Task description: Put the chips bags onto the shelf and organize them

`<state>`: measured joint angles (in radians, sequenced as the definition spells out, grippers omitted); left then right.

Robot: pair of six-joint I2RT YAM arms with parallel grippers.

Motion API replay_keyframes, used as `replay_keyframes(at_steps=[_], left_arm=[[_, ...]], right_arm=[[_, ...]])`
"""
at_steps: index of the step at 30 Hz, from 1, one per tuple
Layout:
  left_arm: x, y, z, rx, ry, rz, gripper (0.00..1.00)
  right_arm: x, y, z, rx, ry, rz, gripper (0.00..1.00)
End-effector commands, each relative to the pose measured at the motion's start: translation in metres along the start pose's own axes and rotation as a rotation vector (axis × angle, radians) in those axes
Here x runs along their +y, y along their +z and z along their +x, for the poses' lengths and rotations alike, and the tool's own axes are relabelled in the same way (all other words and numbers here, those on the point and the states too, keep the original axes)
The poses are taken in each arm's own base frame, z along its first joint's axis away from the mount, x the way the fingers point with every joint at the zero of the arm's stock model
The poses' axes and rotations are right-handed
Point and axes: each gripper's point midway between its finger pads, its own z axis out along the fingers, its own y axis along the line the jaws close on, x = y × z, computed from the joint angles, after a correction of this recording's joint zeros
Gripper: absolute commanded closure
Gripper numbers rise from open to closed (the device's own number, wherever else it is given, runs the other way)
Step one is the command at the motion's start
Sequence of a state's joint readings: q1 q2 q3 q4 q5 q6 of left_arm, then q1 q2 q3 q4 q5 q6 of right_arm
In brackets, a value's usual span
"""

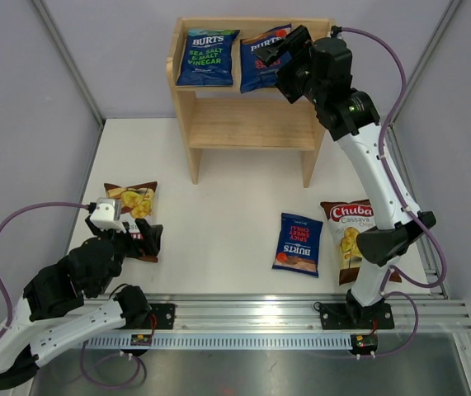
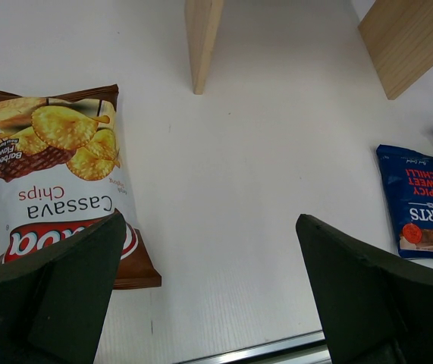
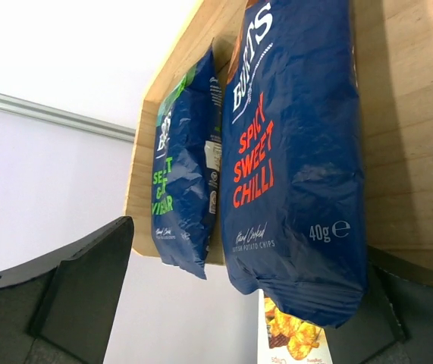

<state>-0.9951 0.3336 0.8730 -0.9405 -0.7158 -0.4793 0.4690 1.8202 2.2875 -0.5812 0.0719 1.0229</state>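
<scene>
Two blue BURTS bags lie on the top tier of the wooden shelf [image 1: 247,124]: a sea salt one [image 1: 208,58] and a spicy chilli one [image 1: 258,70]. My right gripper [image 1: 278,51] is open over the chilli bag [image 3: 292,152], its jaws wide on either side and not pinching; the sea salt bag [image 3: 186,167] lies beside it. A third BURTS bag [image 1: 298,243] lies on the table. One Chuba bag [image 1: 344,227] lies at the right, partly behind the right arm. The other Chuba bag [image 1: 134,200] lies at the left. My left gripper [image 1: 140,239] is open and empty over its near end [image 2: 57,174].
The shelf's lower tier [image 1: 251,136] holds nothing. Its two front legs [image 2: 203,42] stand on the white table. A metal rail [image 1: 301,313] runs along the table's near edge. Grey walls close in on the left, back and right.
</scene>
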Motion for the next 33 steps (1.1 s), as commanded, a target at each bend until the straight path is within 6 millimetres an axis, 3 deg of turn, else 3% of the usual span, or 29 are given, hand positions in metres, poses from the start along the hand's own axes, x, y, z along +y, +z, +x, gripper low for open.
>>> replay_keyframes(at_steps=[1, 4, 5, 8, 16, 23, 28, 30, 31, 33], left_arm=[[0.0, 0.003, -0.008, -0.035, -0.023, -0.015, 0.01], [0.0, 0.003, -0.008, -0.034, -0.022, -0.015, 0.01], [0.0, 0.002, -0.009, -0.036, -0.023, -0.016, 0.01], [0.0, 0.002, -0.008, -0.038, -0.025, -0.017, 0.01], [0.003, -0.001, -0.01, -0.052, -0.041, -0.016, 0.01], [0.005, -0.002, -0.012, -0.06, -0.049, -0.019, 0.01], [0.006, -0.004, -0.013, -0.07, -0.061, -0.015, 0.01], [0.007, -0.004, -0.013, -0.071, -0.06, -0.015, 0.01], [0.006, -0.004, -0.013, -0.072, -0.062, -0.013, 0.01], [0.006, -0.004, -0.013, -0.072, -0.06, -0.013, 0.01]], right_arm=[[-0.002, -0.014, -0.015, -0.045, -0.058, 0.032, 0.01], [-0.005, -0.012, -0.014, -0.039, -0.097, 0.051, 0.01], [-0.017, -0.006, -0.009, -0.021, -0.108, 0.09, 0.0], [-0.017, -0.001, -0.007, -0.009, -0.135, 0.096, 0.01], [-0.01, 0.002, -0.005, -0.056, -0.225, 0.106, 0.28], [-0.006, 0.004, 0.002, -0.124, -0.178, 0.119, 0.38], [0.001, 0.005, 0.0, -0.147, -0.197, 0.116, 0.4], [-0.009, 0.013, 0.008, -0.117, -0.226, 0.145, 0.39], [-0.002, 0.009, 0.003, -0.125, -0.243, 0.132, 0.35], [-0.015, 0.012, 0.009, -0.104, -0.278, 0.178, 0.27]])
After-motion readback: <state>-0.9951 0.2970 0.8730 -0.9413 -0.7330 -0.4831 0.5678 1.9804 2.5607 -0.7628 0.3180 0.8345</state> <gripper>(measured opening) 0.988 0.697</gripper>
